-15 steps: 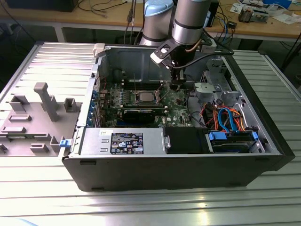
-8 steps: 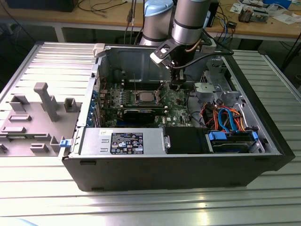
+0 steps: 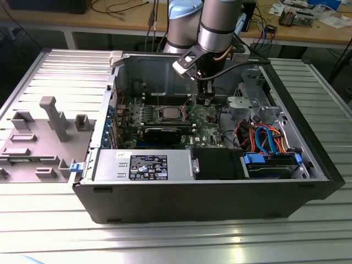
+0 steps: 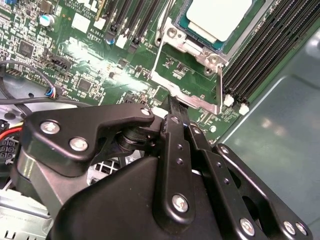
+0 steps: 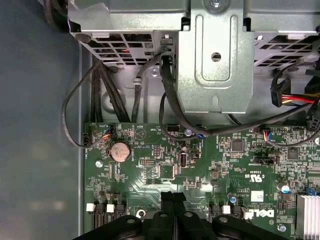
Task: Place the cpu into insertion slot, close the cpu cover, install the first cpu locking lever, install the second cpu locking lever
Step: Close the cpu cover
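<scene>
The cpu point(image 4: 218, 17) lies seated in the insertion slot point(image 4: 200, 47) on the motherboard point(image 5: 150, 165), in the far middle of the open computer case point(image 3: 192, 192) that stands on the ribbed metal counter point(image 3: 55, 231). So the first step looks done.

The cpu cover point(image 4: 187, 97) is not down. In the second wrist view its thin silver frame stands swung open off the slot, with its free edge toward the pincer point(image 4: 172, 102).

In the exterior view the pincer point(image 3: 203, 100) hangs low over the board, just to the exterior view's right of the cpu point(image 3: 168, 114). Its fingers are pressed together, with the tips at or touching the cover's free edge. I cannot tell whether they pinch it.

By my judgement, closing the cover is the step in hand. It calls for carrying that free edge over the chip and down flat, without nudging the chip or the nearby memory slots.
</scene>
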`<state>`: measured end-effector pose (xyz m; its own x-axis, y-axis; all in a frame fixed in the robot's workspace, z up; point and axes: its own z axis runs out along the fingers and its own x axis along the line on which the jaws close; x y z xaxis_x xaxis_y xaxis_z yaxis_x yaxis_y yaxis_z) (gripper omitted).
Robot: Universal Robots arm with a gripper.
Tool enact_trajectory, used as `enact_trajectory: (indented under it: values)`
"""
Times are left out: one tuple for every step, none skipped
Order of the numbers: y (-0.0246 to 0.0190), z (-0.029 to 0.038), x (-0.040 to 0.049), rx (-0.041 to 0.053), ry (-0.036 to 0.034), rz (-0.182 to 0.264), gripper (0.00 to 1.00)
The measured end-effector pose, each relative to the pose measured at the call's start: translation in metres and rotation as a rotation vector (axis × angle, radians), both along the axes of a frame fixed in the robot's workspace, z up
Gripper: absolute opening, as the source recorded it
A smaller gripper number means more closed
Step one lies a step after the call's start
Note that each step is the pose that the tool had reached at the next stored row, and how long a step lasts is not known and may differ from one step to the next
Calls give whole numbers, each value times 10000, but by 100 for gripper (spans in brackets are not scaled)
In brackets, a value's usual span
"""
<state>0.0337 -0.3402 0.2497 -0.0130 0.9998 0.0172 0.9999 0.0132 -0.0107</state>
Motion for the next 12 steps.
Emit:
enact_trajectory:
  values:
    - [0,0,-6,-1,0,0,11]
    - [0,0,-12,0,0,1,11]
    - [0,0,-15,0,0,1,11]
    - [0,0,-19,0,0,1,11]
    - [0,0,-21,-1,0,0,11]
    - [0,0,-25,0,0,1,11]
    - [0,0,-26,0,0,2,11]
    - [0,0,-31,0,0,1,11]
    - [0,0,-32,-1,0,1,11]
    - [0,0,-32,0,0,1,11]
    - [0,0,-33,0,0,1,11]
    - [0,0,-33,0,0,1,11]
